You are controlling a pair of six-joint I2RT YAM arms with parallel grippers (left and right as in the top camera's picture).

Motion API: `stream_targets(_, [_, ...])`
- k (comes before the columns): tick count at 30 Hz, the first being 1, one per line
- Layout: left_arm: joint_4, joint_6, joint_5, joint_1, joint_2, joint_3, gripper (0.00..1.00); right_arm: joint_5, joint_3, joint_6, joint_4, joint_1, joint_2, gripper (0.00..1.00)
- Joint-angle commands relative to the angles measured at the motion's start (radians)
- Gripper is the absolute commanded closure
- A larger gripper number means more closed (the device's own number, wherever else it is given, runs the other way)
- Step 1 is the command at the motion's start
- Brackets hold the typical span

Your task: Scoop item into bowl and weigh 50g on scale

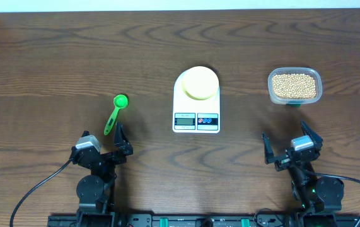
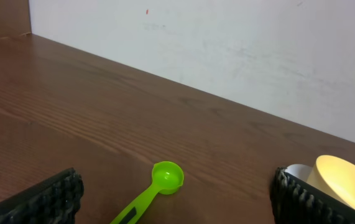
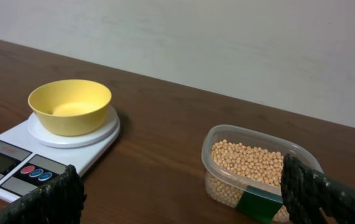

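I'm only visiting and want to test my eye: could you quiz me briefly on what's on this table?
1. True or false: the yellow bowl sits on the white kitchen scale.
2. Where are the soybeans? A) in the bowl B) in the clear plastic tub C) on the scale
3. Which gripper is nearer the green measuring spoon?
Key: 1 true; 2 B; 3 the left gripper.

scale display point(image 1: 185, 119) unreadable, green scoop point(image 2: 147, 195) handle cut off
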Motion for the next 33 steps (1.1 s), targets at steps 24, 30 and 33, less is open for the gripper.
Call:
stream_targets(24, [-0.029, -0.085, 0.218, -0.001, -0.004, -0.015, 0.02, 0.001, -0.001, -0.004, -0.005, 0.006, 0.002, 0.01])
stream_targets(30, [0.089, -0.084, 0.280, -0.001, -0.004, 0.006, 0.02, 0.001, -0.001, -0.004, -0.005, 0.006, 0.002, 0.01])
stream_targets(33, [0.138, -0.050, 0.279, -0.001, -0.003, 0.042, 0.02, 0.001, -0.001, -0.004, -0.005, 0.006, 0.001, 0.01])
